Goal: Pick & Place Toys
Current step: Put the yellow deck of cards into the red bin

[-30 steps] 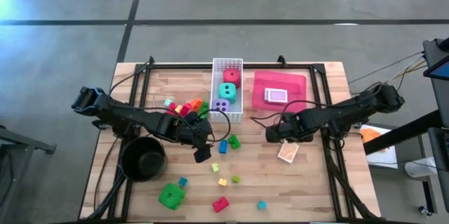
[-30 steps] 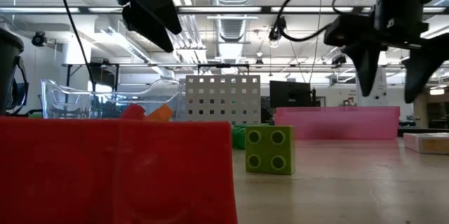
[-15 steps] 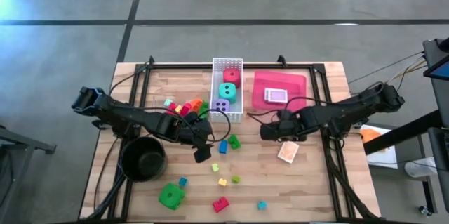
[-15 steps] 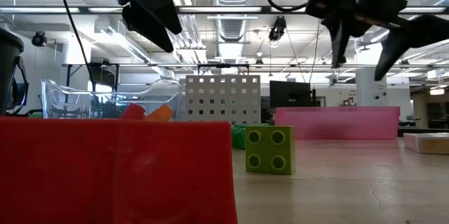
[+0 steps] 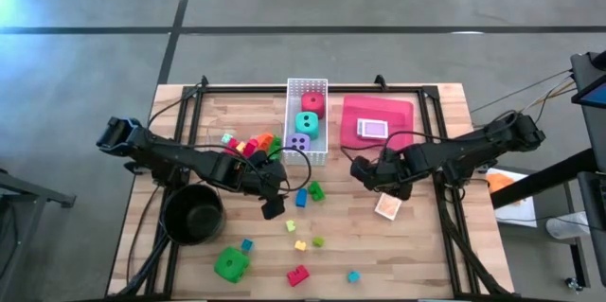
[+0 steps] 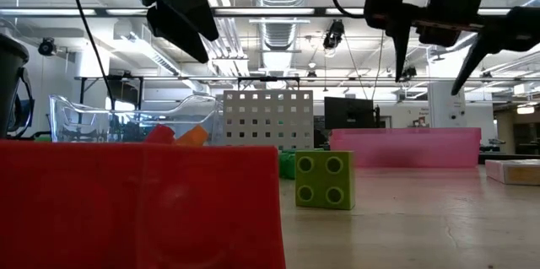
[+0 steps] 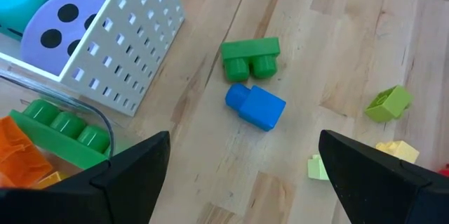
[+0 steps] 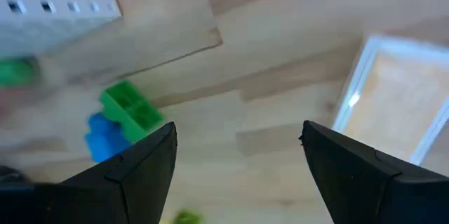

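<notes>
Right gripper (image 5: pixel 358 170) jaws open, empty, has swung left off card pack (image 5: pixel 388 206) toward bricks (image 5: pixel 309 192) | left gripper (image 5: pixel 274 208) open, idle.

Both arms are matte black, built of slim jointed segments with blocky housings at the joints. Black cables loop loosely along each. The left pincer (image 5: pixel 274 205) and right pincer (image 5: pixel 361 170) end in flat, tapering black fingers (image 7: pixel 133 175).

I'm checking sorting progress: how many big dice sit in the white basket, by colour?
Red die: 1
Teal die: 1
Purple die: 1
Total: 3, all inside the white basket.
</notes>
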Robot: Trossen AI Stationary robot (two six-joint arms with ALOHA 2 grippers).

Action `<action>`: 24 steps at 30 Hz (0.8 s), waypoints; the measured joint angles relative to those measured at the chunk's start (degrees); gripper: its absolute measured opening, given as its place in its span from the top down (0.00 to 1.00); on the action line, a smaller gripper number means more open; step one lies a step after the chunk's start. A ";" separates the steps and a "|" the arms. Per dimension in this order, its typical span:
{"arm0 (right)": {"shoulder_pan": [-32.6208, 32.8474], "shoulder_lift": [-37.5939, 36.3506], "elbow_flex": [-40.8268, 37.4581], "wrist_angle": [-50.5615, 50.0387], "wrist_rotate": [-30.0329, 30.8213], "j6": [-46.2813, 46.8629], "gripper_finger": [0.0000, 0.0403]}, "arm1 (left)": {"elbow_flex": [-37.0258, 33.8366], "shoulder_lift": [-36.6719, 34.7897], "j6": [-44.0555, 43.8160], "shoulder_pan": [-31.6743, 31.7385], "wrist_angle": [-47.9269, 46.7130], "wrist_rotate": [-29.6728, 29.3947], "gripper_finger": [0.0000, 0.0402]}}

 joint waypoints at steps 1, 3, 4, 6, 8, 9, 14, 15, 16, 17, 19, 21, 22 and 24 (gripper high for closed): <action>0.00 -0.03 0.02 0.02 -0.62 1.20 0.26 | 0.00 0.00 0.00 -0.01 0.00 0.00 0.09; 0.00 0.15 -0.28 -1.06 -1.16 0.05 0.26 | 0.00 0.00 0.00 -0.01 0.00 0.00 0.09; 0.00 0.19 -0.54 -2.36 -0.68 -1.44 0.26 | 0.00 0.00 0.00 0.00 0.00 -0.02 0.09; -0.14 0.37 -1.15 -3.35 -0.19 -2.46 0.26 | 0.00 0.00 0.00 0.00 0.00 -0.02 0.09; -0.17 0.53 -2.12 -3.09 -0.47 -0.30 0.26 | 0.00 0.00 0.00 -0.01 0.00 -0.02 0.09; -0.17 0.63 -2.58 -3.22 -1.37 1.68 0.26 | 0.00 0.00 0.00 0.00 0.00 -0.04 0.09; -0.18 2.65 -3.54 -3.26 -8.35 9.52 0.26 | 0.00 0.00 0.00 0.00 0.00 -0.10 0.09; -0.40 2.93 -3.54 -3.52 -9.74 10.11 0.26 | 0.00 0.00 0.00 0.00 0.02 -0.20 0.09; -0.50 3.15 -3.54 -3.80 -11.31 11.06 0.26 | 0.00 0.00 0.00 0.00 0.00 -0.20 0.09; -0.50 3.41 -3.54 -3.90 -12.63 12.25 0.26 | 0.00 0.00 0.00 0.00 0.04 -0.20 0.09; -0.41 3.96 -3.54 -4.41 -14.38 14.43 0.26 | 0.00 0.00 0.00 0.00 0.04 -0.20 0.09; -0.23 4.04 -3.59 -4.92 -15.19 14.69 0.24 | 0.00 0.00 0.00 0.00 0.04 -0.20 0.09; -0.24 3.94 -3.56 -4.95 -15.55 15.03 0.22 | 0.00 0.00 0.00 -0.01 0.04 -0.20 0.09; -0.24 3.91 -3.56 -5.54 -15.76 15.99 0.17 | 0.00 0.00 0.00 0.00 0.06 -0.20 0.09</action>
